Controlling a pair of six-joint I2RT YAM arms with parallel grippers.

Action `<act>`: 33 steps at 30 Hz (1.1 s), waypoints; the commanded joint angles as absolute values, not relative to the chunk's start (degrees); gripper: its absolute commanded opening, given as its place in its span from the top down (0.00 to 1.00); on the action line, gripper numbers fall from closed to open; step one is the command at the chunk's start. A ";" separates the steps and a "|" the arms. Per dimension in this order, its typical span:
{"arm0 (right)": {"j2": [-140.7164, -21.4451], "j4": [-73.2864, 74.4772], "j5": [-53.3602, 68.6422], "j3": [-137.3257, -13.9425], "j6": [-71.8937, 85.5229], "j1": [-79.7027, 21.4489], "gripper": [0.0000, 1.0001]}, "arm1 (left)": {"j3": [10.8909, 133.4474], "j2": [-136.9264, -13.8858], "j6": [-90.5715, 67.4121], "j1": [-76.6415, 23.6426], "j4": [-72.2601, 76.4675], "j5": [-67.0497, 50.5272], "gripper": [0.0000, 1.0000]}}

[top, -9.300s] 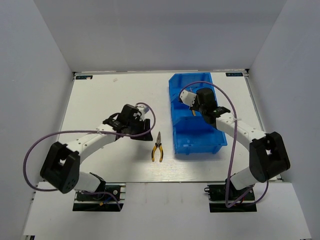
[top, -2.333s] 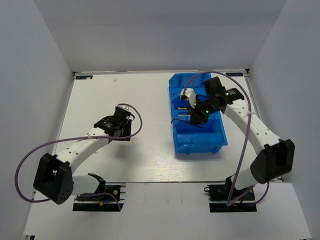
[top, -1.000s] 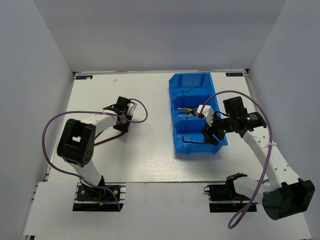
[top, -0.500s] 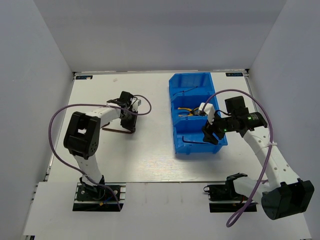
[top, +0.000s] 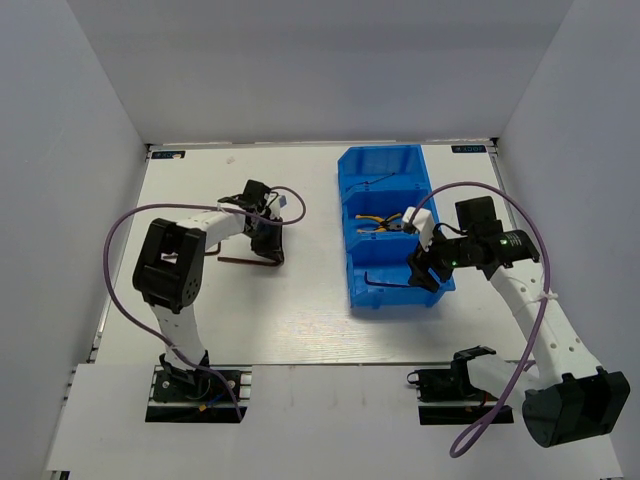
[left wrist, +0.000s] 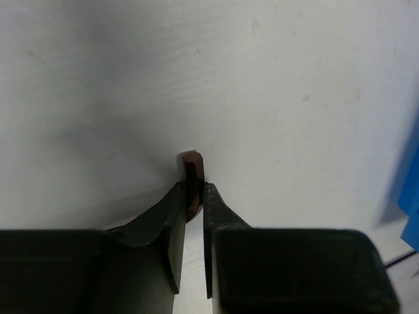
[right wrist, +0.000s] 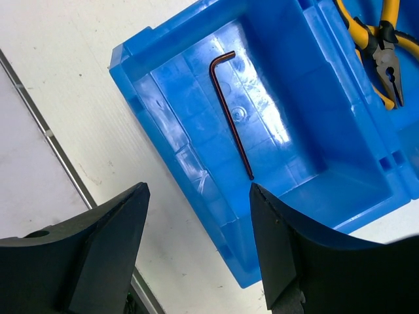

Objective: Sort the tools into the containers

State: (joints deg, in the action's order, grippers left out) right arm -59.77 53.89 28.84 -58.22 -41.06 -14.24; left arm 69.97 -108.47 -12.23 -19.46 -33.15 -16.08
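Observation:
On the white table lies a dark brownish L-shaped hex key (top: 238,260). My left gripper (top: 268,238) is down on its right end. In the left wrist view that gripper (left wrist: 192,186) is shut on the hex key (left wrist: 191,160), whose brown tip pokes out past the fingertips. The blue three-compartment bin (top: 352,262) holds a second hex key (top: 385,279) in its near compartment, yellow-handled pliers (top: 375,222) in the middle one, and a thin dark tool (top: 372,182) in the far one. My right gripper (top: 425,262) hangs open over the bin's near right corner, with nothing in it. The right wrist view shows that gripper (right wrist: 198,191), the bin's wall (right wrist: 163,131), the hex key (right wrist: 232,111) and the pliers (right wrist: 383,46).
Purple cables (top: 115,235) loop off both arms. White walls close in the table on the left, far and right sides. The arm bases (top: 195,385) sit at the near edge.
My left gripper has come down and closed on the end of the hex key. The right gripper has opened and moved toward the near side.

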 commanded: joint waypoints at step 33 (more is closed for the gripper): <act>-60.29 52.65 32.87 -57.83 -38.94 -13.54 0.31 | 67.32 -101.86 -13.54 -23.99 -33.66 -11.87 1.00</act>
State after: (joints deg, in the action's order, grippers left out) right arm -60.90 53.76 31.53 -58.17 -39.33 -13.87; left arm 67.85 -100.62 -14.83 -23.22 -34.26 -14.81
